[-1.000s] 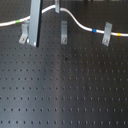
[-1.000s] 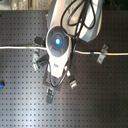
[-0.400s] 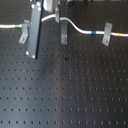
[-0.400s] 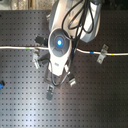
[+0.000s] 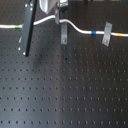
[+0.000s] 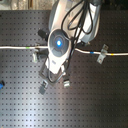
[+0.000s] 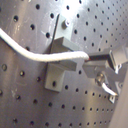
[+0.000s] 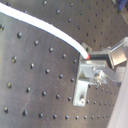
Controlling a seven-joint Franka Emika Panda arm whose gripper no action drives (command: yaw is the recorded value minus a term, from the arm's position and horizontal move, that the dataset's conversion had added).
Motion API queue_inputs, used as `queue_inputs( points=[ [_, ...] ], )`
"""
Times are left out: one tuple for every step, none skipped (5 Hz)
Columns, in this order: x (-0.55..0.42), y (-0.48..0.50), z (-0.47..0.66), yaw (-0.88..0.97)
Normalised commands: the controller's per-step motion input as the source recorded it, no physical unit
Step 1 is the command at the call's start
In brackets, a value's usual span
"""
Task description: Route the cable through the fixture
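Observation:
The white cable point(image 5: 80, 30) runs across the back of the black perforated board, with a green band point(image 5: 18, 26), a blue band point(image 5: 95, 33) and a yellow band point(image 5: 117, 35). My gripper point(image 5: 60, 15) is shut on the cable just above the middle fixture clip point(image 5: 64, 36), where the cable arches up. In the first wrist view the cable point(image 7: 20, 47) crosses the clip point(image 7: 57, 67) and ends in my fingertips point(image 7: 92, 59). The second wrist view shows the same grip point(image 8: 92, 59) above the clip point(image 8: 81, 87). In the second exterior view the arm point(image 6: 58, 42) hides the gripper.
A second clip point(image 5: 106, 34) holds the cable at the first exterior view's right. It also shows in the second exterior view point(image 6: 102, 54), with another clip point(image 6: 36, 53) at the left. A wide dark grey bar point(image 5: 27, 27) stands in front of the cable.
The held arch of the cable has sunk slightly toward the middle clip. The dark bar has shifted a little in the first exterior view. The grip is unchanged.

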Motion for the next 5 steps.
queue_inputs(
  points=[
    [0.005, 0.005, 0.18, 0.77],
    [-0.095, 0.082, 0.08, 0.55],
    [-0.129, 0.015, 0.19, 0.14],
    [-0.127, -0.11, 0.34, -0.07],
    [-0.048, -0.043, 0.16, -0.11]
  ],
)
